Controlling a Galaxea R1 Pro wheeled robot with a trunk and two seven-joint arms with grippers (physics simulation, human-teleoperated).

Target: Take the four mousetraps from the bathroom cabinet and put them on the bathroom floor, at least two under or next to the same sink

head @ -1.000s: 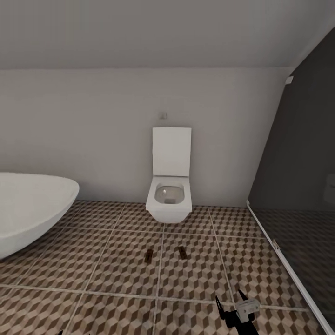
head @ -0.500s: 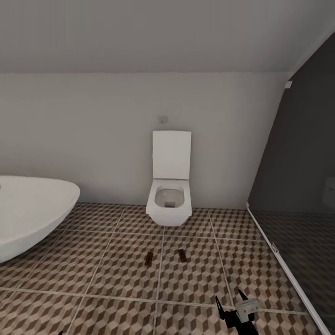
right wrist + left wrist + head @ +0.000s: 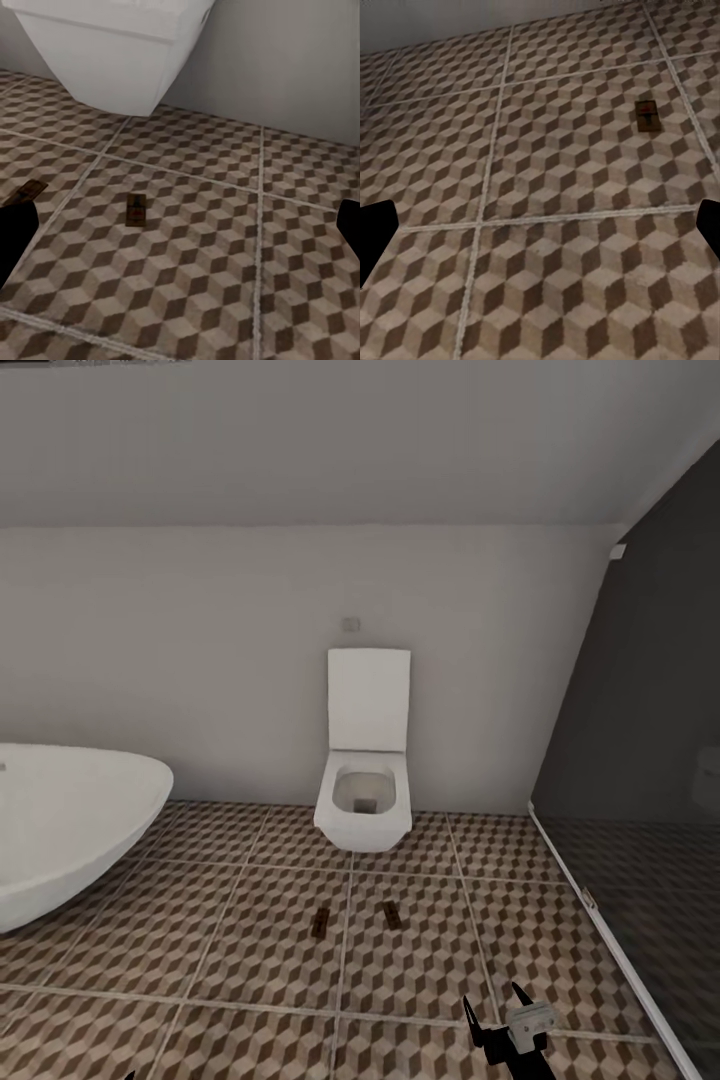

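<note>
While the black right gripper (image 3: 497,1018) hangs low over the cube-patterned brown, beige and white tiled bathroom floor (image 3: 200,960), its fingers stand apart with nothing between them. The left gripper's dark fingertips (image 3: 375,236) sit at opposite edges of the left wrist view, spread wide and empty.

Farther on, two small tan wooden mousetraps with dark wire parts lie flat on the floor, close together and on either side of a grout line: the left mousetrap (image 3: 320,922) and the right mousetrap (image 3: 392,914). Beyond them, the white wall-hung toilet (image 3: 364,800) stands against the pale wall. The white oval bathtub (image 3: 70,820) lies to the left; the dark glass shower screen (image 3: 640,780) closes the right side.

Task progress, as a judgement: two of four mousetraps are on the floor. Two remain to be placed. No sink is in view, so the sink condition cannot be confirmed.

The right wrist view shows both mousetraps below the toilet bowl. The left wrist view shows one mousetrap (image 3: 647,116) on bare tiles.
</note>
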